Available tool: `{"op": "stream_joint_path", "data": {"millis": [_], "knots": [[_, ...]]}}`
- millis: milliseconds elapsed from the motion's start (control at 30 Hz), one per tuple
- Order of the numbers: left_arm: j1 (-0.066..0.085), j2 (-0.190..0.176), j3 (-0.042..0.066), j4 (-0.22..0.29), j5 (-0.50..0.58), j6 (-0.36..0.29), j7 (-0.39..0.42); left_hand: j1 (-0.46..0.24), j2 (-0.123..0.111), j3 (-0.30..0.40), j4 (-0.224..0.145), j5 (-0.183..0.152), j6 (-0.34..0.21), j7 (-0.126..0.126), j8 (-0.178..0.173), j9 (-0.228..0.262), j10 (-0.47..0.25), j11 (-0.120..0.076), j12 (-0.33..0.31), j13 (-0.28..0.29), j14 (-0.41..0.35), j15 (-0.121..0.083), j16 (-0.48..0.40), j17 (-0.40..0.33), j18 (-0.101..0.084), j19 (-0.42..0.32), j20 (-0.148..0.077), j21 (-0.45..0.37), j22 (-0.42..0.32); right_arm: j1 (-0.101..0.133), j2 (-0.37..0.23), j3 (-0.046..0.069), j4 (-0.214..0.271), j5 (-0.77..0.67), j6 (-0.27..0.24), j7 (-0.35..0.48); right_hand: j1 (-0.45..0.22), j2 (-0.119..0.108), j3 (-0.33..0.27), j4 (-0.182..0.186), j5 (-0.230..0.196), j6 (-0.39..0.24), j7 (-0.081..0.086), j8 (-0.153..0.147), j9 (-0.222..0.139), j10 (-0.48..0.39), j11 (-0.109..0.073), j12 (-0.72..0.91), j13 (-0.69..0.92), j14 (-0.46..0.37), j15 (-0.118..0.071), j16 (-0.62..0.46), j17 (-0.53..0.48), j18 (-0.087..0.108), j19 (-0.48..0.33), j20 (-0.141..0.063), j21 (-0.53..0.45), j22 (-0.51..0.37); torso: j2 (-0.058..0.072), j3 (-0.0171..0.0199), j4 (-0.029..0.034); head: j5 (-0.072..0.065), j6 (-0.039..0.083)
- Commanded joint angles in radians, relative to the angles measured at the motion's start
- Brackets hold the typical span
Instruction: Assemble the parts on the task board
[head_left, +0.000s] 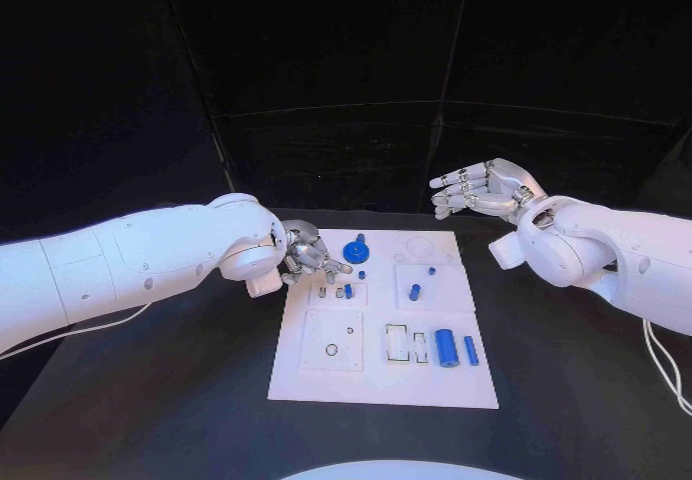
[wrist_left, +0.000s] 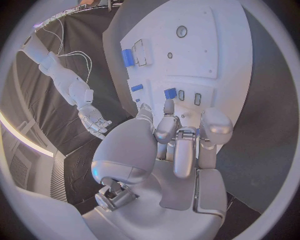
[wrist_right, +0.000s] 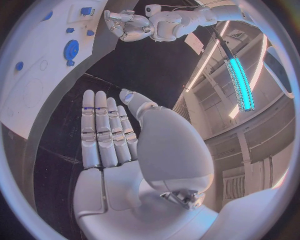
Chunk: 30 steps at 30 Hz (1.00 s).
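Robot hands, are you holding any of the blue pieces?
No. The right hand is open in the air. The left hand hovers curled over the task board, gripping nothing visible.

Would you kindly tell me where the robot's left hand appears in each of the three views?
Head view: the left hand hangs over the far left corner of the task board.
Left wrist view: it rises through the middle, fingers curled above the board.
Right wrist view: it is small and distant, beyond the fingertips of the right hand.
Shared landmark: the white task board.
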Motion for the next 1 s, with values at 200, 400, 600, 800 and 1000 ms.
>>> {"op": "stream_joint_path", "data": {"millis": [200, 400, 600, 800, 1000], "knots": [[0.012, 0.052, -0.012, -0.044, -0.056, 0.05, -0.079, -0.011, -0.002, -0.03, 0.01, -0.001, -0.025, 0.001, 0.034, 0.031, 0.0, -0.002, 0.008, 0.004, 0.098, -0.009, 0.003, 0.237, -0.011, 0.001, -0.002, 0.011, 0.014, 0.002, 0.016, 0.001, -0.008, -0.007, -0.005, 0.017, -0.04, -0.009, -0.027, 0.007, 0.058, -0.026, 0.007, -0.004, 0.0, -0.026, 0.014, -0.01, 0.001, -0.018, 0.018, -0.011, -0.02, -0.006, -0.01, 0.011, -0.029, -0.015, 0.001, -0.0005, -0.0009, 0.007, -0.007], [0.015, 0.089, -0.014, -0.078, -0.058, 0.105, -0.103, -0.02, -0.001, -0.046, 0.023, -0.001, -0.042, 0.003, 0.047, 0.045, -0.012, -0.001, -0.003, -0.01, 0.096, -0.008, -0.001, 0.228, -0.008, -0.009, -0.001, 0.005, 0.006, 0.002, 0.021, 0.001, -0.012, -0.006, 0.0, 0.013, -0.045, -0.008, -0.034, 0.008, 0.066, -0.032, 0.009, -0.003, 0.0, -0.036, 0.017, -0.011, 0.001, -0.025, 0.021, -0.012, -0.026, -0.006, -0.012, 0.014, -0.042, -0.023, 0.002, -0.0007, -0.0002, 0.005, -0.012], [0.016, 0.123, -0.015, -0.108, -0.058, 0.128, -0.112, -0.018, 0.002, -0.049, 0.025, -0.001, -0.048, 0.004, 0.051, 0.05, -0.016, 0.0, -0.007, -0.014, 0.095, -0.007, -0.002, 0.226, -0.008, -0.013, -0.001, 0.004, 0.004, 0.002, 0.025, 0.001, -0.017, -0.01, 0.007, 0.007, -0.045, -0.005, -0.036, 0.008, 0.071, -0.037, 0.011, -0.003, 0.0, -0.041, 0.019, -0.012, 0.001, -0.03, 0.023, -0.013, -0.031, -0.006, -0.012, 0.016, -0.049, -0.027, 0.001, -0.0009, -0.001, 0.008, -0.016], [0.017, 0.148, -0.014, -0.135, -0.058, 0.172, -0.128, -0.009, 0.006, -0.048, 0.021, 0.0, -0.054, 0.005, 0.056, 0.056, -0.022, 0.001, -0.013, -0.021, 0.095, -0.006, -0.003, 0.224, -0.007, -0.016, 0.0, 0.002, 0.002, 0.002, 0.028, 0.001, -0.019, -0.013, 0.012, 0.0, -0.048, -0.004, -0.039, 0.009, 0.073, -0.039, 0.012, -0.003, 0.001, -0.044, 0.02, -0.012, 0.001, -0.032, 0.025, -0.012, -0.033, -0.006, -0.012, 0.018, -0.054, -0.03, 0.003, -0.0015, -0.0012, 0.008, -0.02], [0.018, 0.174, -0.014, -0.167, -0.058, 0.195, -0.136, 0.004, 0.015, -0.043, 0.013, 0.001, -0.06, 0.006, 0.065, 0.065, -0.025, 0.002, -0.015, -0.024, 0.094, -0.005, -0.004, 0.222, -0.006, -0.019, 0.002, 0.002, 0.003, 0.002, 0.031, 0.001, -0.018, -0.017, 0.016, -0.004, -0.047, -0.002, -0.04, 0.009, 0.079, -0.041, 0.012, -0.002, 0.001, -0.048, 0.021, -0.012, 0.001, -0.033, 0.025, -0.011, -0.036, -0.006, -0.012, 0.019, -0.06, -0.034, 0.002, -0.0008, -0.0004, 0.007, -0.024]]}}
